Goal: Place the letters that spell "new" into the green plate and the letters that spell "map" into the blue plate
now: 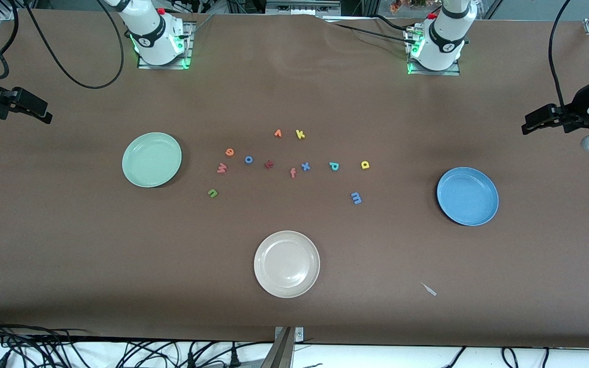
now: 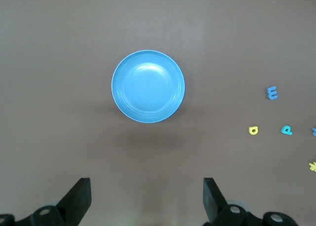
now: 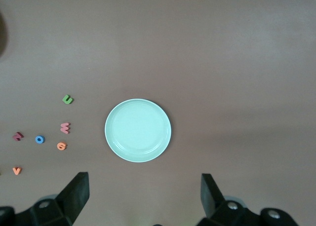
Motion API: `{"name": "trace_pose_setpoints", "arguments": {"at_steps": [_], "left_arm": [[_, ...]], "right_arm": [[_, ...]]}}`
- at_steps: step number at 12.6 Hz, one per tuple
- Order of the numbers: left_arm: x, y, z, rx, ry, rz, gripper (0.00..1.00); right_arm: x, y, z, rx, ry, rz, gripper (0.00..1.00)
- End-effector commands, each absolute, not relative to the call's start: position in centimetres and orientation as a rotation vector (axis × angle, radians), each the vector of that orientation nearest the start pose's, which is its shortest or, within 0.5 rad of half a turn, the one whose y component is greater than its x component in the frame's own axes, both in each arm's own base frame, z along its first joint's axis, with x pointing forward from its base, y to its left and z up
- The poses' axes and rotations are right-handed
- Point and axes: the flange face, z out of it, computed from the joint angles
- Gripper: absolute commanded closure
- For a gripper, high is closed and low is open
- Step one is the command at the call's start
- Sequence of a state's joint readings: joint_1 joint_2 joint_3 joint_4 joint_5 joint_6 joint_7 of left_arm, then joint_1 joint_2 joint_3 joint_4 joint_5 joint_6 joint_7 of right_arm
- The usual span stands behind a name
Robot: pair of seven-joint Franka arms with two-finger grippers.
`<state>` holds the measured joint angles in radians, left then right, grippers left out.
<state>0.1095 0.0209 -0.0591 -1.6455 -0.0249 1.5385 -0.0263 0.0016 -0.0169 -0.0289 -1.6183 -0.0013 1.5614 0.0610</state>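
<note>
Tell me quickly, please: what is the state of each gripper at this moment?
Left gripper: open, holding nothing, up over the table near the blue plate.
Right gripper: open, holding nothing, up over the table near the green plate.

- Beige-white plate (image 1: pixel 287 263) sits on the brown bench (image 1: pixel 95 255), at 6 o'clock from the letter cluster, nearest the front camera.
- Orange v (image 1: pixel 277 133) and yellow k (image 1: pixel 300 134) lie side by side at the cluster's 12 o'clock edge.
- Blue o (image 1: pixel 248 159), dark red letter (image 1: pixel 269 164), salmon f (image 1: pixel 293 173) and blue x (image 1: pixel 305 166) lie mid-cluster.
- A small pale scrap (image 1: pixel 429 290) lies at 4 o'clock from the beige-white plate.
</note>
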Motion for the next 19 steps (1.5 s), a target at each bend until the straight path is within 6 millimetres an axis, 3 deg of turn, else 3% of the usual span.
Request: {"name": "trace_pose_setpoints", "arguments": {"at_steps": [1, 19], "left_arm": [[55.3, 2.72, 57.63, -3.195, -0.119, 0.182, 0.0], [55.65, 2.72, 57.48, -3.184, -0.113, 0.162, 0.0]], "right_arm": [[54.92, -1.62, 61.57, -3.14, 0.14, 0.063, 0.0], [54.9, -1.62, 61.56, -3.14, 0.137, 0.065, 0.0]]}}
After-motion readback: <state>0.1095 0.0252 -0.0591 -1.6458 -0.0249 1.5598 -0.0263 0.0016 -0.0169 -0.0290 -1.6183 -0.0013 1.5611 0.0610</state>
